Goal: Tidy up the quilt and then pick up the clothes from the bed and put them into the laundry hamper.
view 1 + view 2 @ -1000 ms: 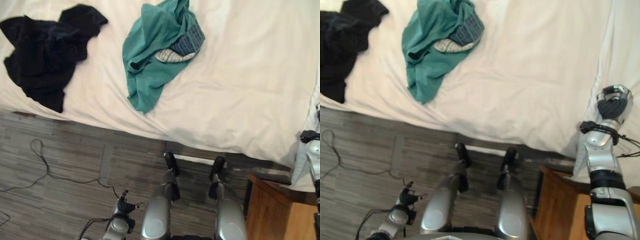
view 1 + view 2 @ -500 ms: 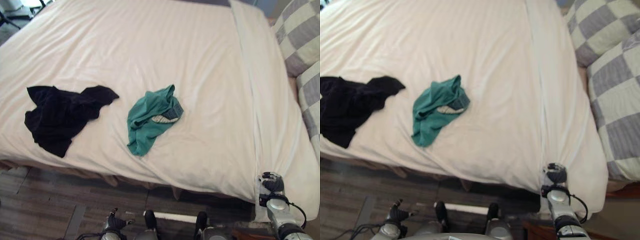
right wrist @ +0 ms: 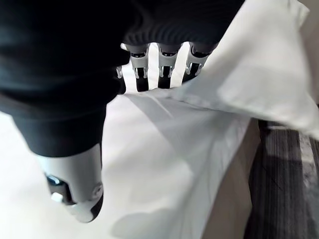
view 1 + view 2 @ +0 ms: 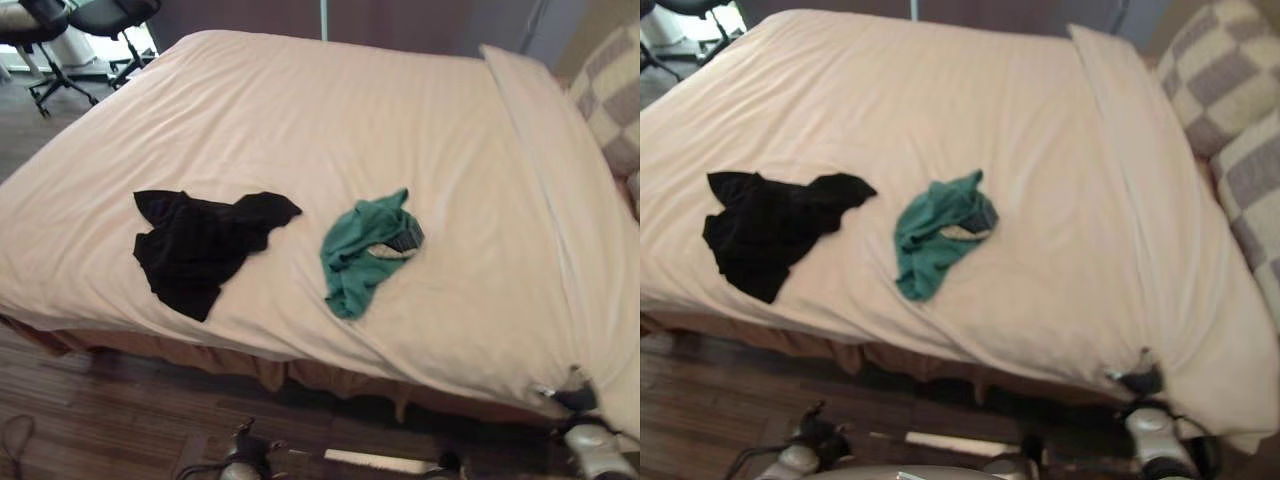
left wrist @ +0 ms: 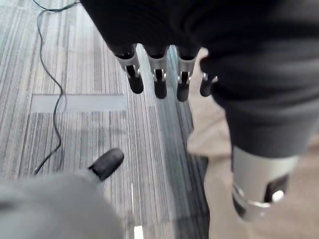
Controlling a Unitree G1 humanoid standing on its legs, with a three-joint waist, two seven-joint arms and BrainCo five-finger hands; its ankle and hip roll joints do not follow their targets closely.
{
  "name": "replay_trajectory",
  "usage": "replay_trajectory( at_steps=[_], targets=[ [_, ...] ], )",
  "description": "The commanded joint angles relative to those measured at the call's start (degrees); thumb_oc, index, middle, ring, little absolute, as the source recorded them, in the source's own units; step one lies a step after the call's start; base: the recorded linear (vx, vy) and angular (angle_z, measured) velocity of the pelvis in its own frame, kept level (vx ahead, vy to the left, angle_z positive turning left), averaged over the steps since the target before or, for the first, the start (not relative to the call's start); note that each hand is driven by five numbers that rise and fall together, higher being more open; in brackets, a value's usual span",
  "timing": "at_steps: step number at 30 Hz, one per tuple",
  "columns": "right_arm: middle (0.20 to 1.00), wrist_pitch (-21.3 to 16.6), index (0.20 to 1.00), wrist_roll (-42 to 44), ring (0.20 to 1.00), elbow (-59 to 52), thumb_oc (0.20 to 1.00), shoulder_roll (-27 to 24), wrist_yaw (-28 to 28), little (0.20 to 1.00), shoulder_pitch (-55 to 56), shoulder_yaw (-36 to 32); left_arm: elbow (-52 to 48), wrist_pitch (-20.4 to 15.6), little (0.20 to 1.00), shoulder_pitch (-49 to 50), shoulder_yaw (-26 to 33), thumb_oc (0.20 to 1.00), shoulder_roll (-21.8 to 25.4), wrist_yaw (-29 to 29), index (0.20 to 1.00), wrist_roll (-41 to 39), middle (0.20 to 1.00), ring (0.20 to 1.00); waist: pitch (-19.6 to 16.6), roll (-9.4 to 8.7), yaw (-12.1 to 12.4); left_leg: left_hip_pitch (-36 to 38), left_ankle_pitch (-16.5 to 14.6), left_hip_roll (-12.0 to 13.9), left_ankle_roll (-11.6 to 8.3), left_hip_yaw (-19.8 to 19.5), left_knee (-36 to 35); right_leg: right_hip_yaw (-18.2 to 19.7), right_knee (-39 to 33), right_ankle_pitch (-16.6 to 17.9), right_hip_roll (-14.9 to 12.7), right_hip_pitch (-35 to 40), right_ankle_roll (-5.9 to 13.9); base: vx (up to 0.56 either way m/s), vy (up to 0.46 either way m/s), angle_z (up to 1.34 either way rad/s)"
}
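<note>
Quilt (image 4: 1060,190) lies spread; your right hand (image 3: 149,74) sits at its near right corner, fingers straight against the cloth. Green shirt (image 4: 938,232) and black garment (image 4: 770,228) lie leftward, nearer your open left hand (image 5: 159,74).

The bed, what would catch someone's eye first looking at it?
Two garments on the pale quilt: a black garment toward the robot's left and a teal garment beside it, near the middle. The right hand is at the quilt's near corner, fingers against a raised fold.
</note>
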Motion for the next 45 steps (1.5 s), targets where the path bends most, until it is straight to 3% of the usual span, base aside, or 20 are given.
replay_trajectory(
  at_steps=[1,2,3,6,8,9,11,12,13,15,17,19,21,24,27,28,30,31,37,45],
  targets=[
    [1.0,7.07,1.0,3.96,1.0,8.2,1.0,8.85,5.66,1.0,2.01,6.8,1.4,-0.27,1.0,-1.73,-0.6,1.0,-0.34,1.46,1.0,-0.07,1.0,1.0,3.75,4.69,-0.62,1.48,-5.35,4.19,1.03,0.52,-2.26,0.47,3.46,0.69,-3.57,-2.56,3.67,0.16,0.635,0.03],
    [1.0,6.39,1.0,5.1,1.0,7.62,1.0,10.16,6.32,1.0,2.19,7.94,0.7,0.22,1.0,-1.66,-1.76,1.0,0.33,0.64,1.0,1.52,1.0,1.0,4.41,5.07,-1.53,4.1,-5.36,1.49,2.68,2.11,-5.03,2.58,8.4,-7.31,4.71,-5.84,1.61,0.16,0.625,-0.24],
    [1.0,6.37,1.0,5.12,1.0,7.64,1.0,10.16,6.31,1.0,2.2,7.96,0.65,0.25,1.0,-1.62,-1.75,1.0,0.34,0.62,1.0,1.54,1.0,1.0,4.48,5.09,-1.29,4.44,-5.26,1.6,2.56,2.38,-5.3,2.9,9.0,-7.8,4.79,-6.11,1.49,0.19,0.613,-0.35],
    [1.0,4.95,1.0,7.23,1.0,6.83,1.0,11.43,6.84,1.0,1.06,10.54,0.23,0.78,1.0,-2.07,-5.06,1.0,0.7,-0.62,1.0,5.21,1.0,1.0,6.5,5.59,-5.37,7.05,-8.44,-4.91,4.79,2.26,-5.99,9.01,9.13,-15.63,22.09,-10.77,0.05,0.2,0.454,0.03],
    [1.0,4.75,1.0,7.28,1.0,6.27,1.0,11.04,7.27,1.0,0.58,11.32,0.38,0.41,1.0,-2.73,-6.18,1.0,0.27,-0.89,1.0,6.79,1.0,1.0,7.1,6.01,-6.25,6.77,-11.97,-7.43,5.47,2.28,-0.83,10.18,6.95,-16.69,22.82,-9.57,-2.04,0.23,0.363,0.26],
    [1.0,4.74,1.0,6.86,1.0,6.16,1.0,9.91,7.79,1.0,-0.27,12.96,-0.02,-0.31,1.0,-4.02,-8.37,1.0,-0.77,-1.11,1.0,8.07,1.0,1.0,7.82,6.51,-6.57,2.3,-14.06,-7.72,4.58,1.9,13.13,12.78,4.19,-18.14,23.13,-5.94,-6.83,0.19,0.293,0.91],
    [1.0,4.93,1.0,6.1,1.0,6.03,1.0,9.14,7.19,1.0,-1.58,13.62,-1.05,-0.56,1.0,-5.36,-8.93,1.0,-1.67,-0.97,1.0,7.56,1.0,1.0,8.82,6.08,-5.94,-2.82,-10.25,-6.05,2.32,1.78,23.33,13.14,2.54,-17.19,22.75,-4.48,-7.99,0.04,0.113,0.81],
    [1.0,5.38,1.0,4.52,1.0,5.93,1.0,8.47,7.03,1.0,-3.2,14.99,-2.2,-0.19,1.0,-5.79,-8.54,1.0,-2.03,-0.43,1.0,6.19,1.0,1.0,10.05,5.84,-5.25,-7.85,-5.79,-2.08,-2.02,1.92,33.59,12.56,1.46,-17.81,21.32,-3.02,-8.93,0.01,0.106,0.28],
    [1.0,5.38,1.0,4.52,1.0,5.94,1.0,8.47,7.03,1.0,-3.21,14.99,-2.2,-0.19,1.0,-5.79,-8.54,1.0,-2.03,-0.43,1.0,6.19,1.0,1.0,10.04,5.94,-5.3,-8.0,-5.88,-1.96,-2.03,1.81,33.79,12.49,1.47,-17.81,21.43,-3.05,-8.95,0.06,0.209,0.06],
    [1.0,5.71,1.0,3.76,1.0,5.9,1.0,8.38,6.83,1.0,-3.48,15.31,-2.79,-0.18,1.0,-5.96,-8.28,1.0,-2.14,-0.37,1.0,5.72,1.0,1.0,9.67,6.26,-5.32,-7.08,-5.65,0.39,-1.34,2.96,31.83,12.05,0.52,-17.48,20.53,-2.3,-8.14,0.09,0.195,0.05],
    [1.0,6.05,1.0,1.98,1.0,4.76,1.0,8.59,7.01,1.0,-3.58,16.22,-3.53,-0.71,1.0,-5.1,-8.73,1.0,-2.87,-0.44,1.0,6.34,1.0,1.0,6.76,8.03,-5.46,-2.12,-6.22,3.44,1.05,2.74,15.63,11.39,-2.26,-16.75,16.32,-1.28,-4.25,0.29,0.681,0.22],
    [1.0,6.16,1.0,0.71,1.0,3.91,1.0,8.39,7.41,1.0,-3.41,16.93,-3.14,-1.12,1.0,-4.47,-9.3,1.0,-3.45,-0.29,1.0,6.48,1.0,1.0,5.1,9.39,-4.71,1.0,-4.57,3.81,1.34,-3.44,1.56,12.68,-2.46,-16.45,13.72,-1.4,-1.98,0.28,0.8,0.04],
    [1.0,6.11,1.0,-0.73,1.0,3.8,1.0,8.3,7.56,1.0,-2.85,17.32,-2.55,-1.36,1.0,-4.12,-9.33,1.0,-3.85,0.47,1.0,5.88,1.0,1.0,4.71,9.72,-3.85,1.71,-1.37,5.99,-0.25,-11.14,-2.91,14.65,-2.93,-15.92,11.38,-1.13,-0.55,0.16,0.784,-0.23],
    [1.0,5.96,1.0,-0.74,1.0,4.4,1.0,9.56,7.9,1.0,-1.76,15.7,-0.7,-1.05,1.0,-4.78,-9.9,1.0,-4.96,-0.49,1.0,5.79,1.0,1.0,3.54,9.6,-4.24,3.07,-5.9,3.43,-0.75,-14.35,-3.19,15.05,-2.53,-13.04,8.14,-0.67,1.81,0.11,0.536,-0.45],
    [1.0,6.88,1.0,-0.71,1.0,3.56,1.0,12.08,7.19,1.0,-3.39,15.96,-0.85,-0.31,1.0,-5.88,-9.68,1.0,-3.4,-0.1,1.0,5.92,1.0,1.0,4.49,6.96,-3.05,4.55,-8.25,-0.77,1.93,-11.26,-2.9,14.49,-0.86,-3.22,3.69,-5.58,2.51,-0.01,0.54,-0.17],
    [1.0,6.33,1.0,-0.11,1.0,1.34,1.0,12.88,6.97,1.0,-4.78,17.28,-1.37,-0.43,1.0,-5.86,-9.1,1.0,-2.34,0.58,1.0,5.7,1.0,1.0,4.96,7.49,-1.8,6.3,-8.77,-1.4,3.06,-6.65,-4.35,6.04,0.24,-4.98,3.75,-7.99,0.95,-0.11,0.419,-0.76],
    [1.0,5.93,1.0,-0.36,1.0,0.49,1.0,12.82,6.89,1.0,-4.86,17.78,-1.65,-0.34,1.0,-5.59,-8.75,1.0,-1.98,0.32,1.0,5.55,1.0,1.0,4.9,7.53,-1.51,6.96,-8.65,-1.89,3.49,-5.36,-5.23,3.65,1.63,-6.7,5.11,-8.02,0.59,-0.09,0.415,-1.63],
    [1.0,5.66,1.0,-0.16,1.0,0.7,1.0,12.79,6.81,1.0,-4.79,17.95,-1.05,0.1,1.0,-5.25,-8.09,1.0,-1.33,0.28,1.0,5.51,1.0,1.0,5.33,7.47,-1.7,7.15,-8.12,-3.13,4.5,-4.48,-5.9,4.15,4.71,-10.05,9.75,-8.05,-0.11,-0.07,0.368,-1.37],
    [1.0,5.84,1.0,2.43,1.0,5.19,1.0,12.4,5.37,1.0,-4.21,15.94,2.69,1.56,1.0,-3.01,-5.33,1.0,-0.67,0.21,1.0,4.42,1.0,1.0,5.07,7.49,-1.97,7.44,-8.38,-7.23,6.57,-2.93,-6.15,6.12,7.89,-17.86,20.41,-5.31,-3.78,-0.06,0.235,-0.17],
    [1.0,4.66,1.0,11.12,1.0,8.9,1.0,5.53,1.92,1.0,-1.21,3.77,7.46,2.01,1.0,1.79,7.06,1.0,5.72,2.67,1.0,0.1,1.0,1.0,1.67,7.07,-2.17,10.21,-8.87,-8.59,6.4,-0.75,-6.83,7.86,-4.23,-14.71,20.79,1.93,-3.08,0.09,0.008,-0.22]
  ],
)
